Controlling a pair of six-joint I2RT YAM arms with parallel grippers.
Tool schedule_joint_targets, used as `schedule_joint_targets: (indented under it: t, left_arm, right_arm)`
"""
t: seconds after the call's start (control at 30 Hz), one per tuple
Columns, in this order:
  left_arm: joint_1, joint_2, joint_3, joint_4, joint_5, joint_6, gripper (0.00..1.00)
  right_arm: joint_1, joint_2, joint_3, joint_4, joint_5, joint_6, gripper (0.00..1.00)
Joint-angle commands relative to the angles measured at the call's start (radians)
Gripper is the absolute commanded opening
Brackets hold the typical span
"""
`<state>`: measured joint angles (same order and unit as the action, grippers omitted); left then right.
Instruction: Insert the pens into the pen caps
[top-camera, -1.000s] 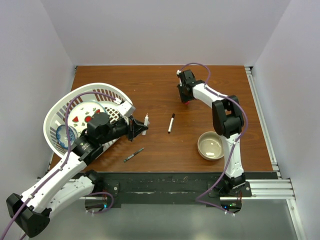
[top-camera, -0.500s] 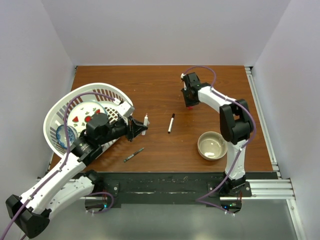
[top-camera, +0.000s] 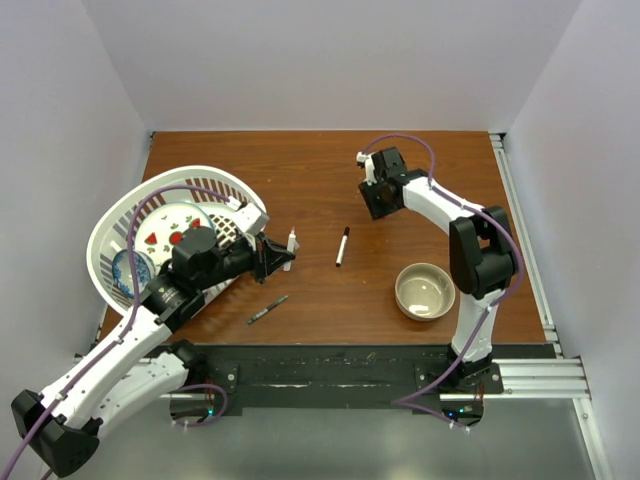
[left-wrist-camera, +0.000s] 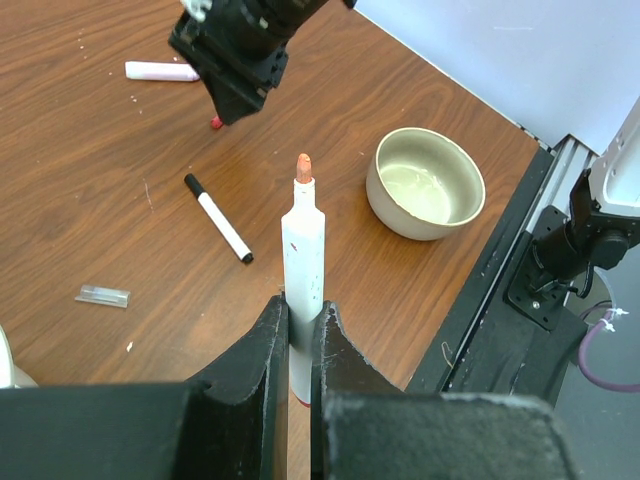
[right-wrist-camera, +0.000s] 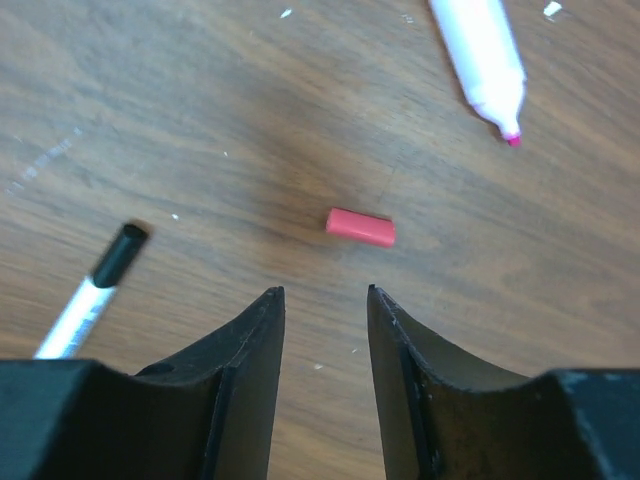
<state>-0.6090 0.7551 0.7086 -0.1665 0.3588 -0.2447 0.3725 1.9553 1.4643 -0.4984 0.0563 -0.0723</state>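
- The red cap (right-wrist-camera: 361, 227) lies on its side on the surface (right-wrist-camera: 200, 120), just ahead of the right tool (right-wrist-camera: 322, 305) and slightly toward its right finger, touching neither finger.
- It looks tiny, light, hard and smooth, so a nudge would likely make it skid or roll. I judge the best hold is across the middle of its short body, with the open end left free. I cannot tell which end is open.
- The right tool is spread, with nothing between its fingers.
- The white marker (left-wrist-camera: 302, 240) is pinched low on its barrel by the left tool (left-wrist-camera: 300, 305), its bare orange tip pointing away from the tool. It is stiff, slick plastic; held that low, the tip may wander under a push.
- Ahead of the right tool and to its right lies the pink marker (right-wrist-camera: 480, 60); to its left lies a black-capped pen (right-wrist-camera: 95, 290).
- Only the right wrist view shows the gap between the cap and the fingers; in the top view the tool covers the cap.
- Only the left wrist view shows a small clear piece (left-wrist-camera: 102, 295) left of that tool.
- Only the top view shows a thin dark pen (top-camera: 268, 309) near the left tool.
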Motion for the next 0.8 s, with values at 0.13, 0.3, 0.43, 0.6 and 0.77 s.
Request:
schedule_joint_targets:
  t: [0.13, 0.3, 0.43, 0.6, 0.77]
  left_arm:
    - [0.003, -0.019, -0.008, 0.030, 0.002, -0.004, 0.00]
    - [0.005, -0.011, -0.004, 0.028, 0.005, -0.001, 0.00]
    - [0.005, -0.014, -0.004, 0.028, 0.000, -0.001, 0.00]
    - [0.005, -0.011, -0.004, 0.030, 0.002, 0.001, 0.00]
    - [0.005, -0.007, -0.003, 0.027, 0.002, 0.001, 0.00]
  right_arm:
    - [-0.003, 0.033, 0.008, 0.001, -0.133, -0.316, 0.45]
    - [-0.003, 0.047, 0.025, -0.014, -0.078, -0.380, 0.46]
    - [-0.004, 0.080, 0.054, -0.057, -0.062, -0.432, 0.46]
    - [-0.015, 0.114, 0.080, -0.060, -0.076, -0.455, 0.46]
    - [-0.024, 0.148, 0.116, -0.058, -0.079, -0.462, 0.45]
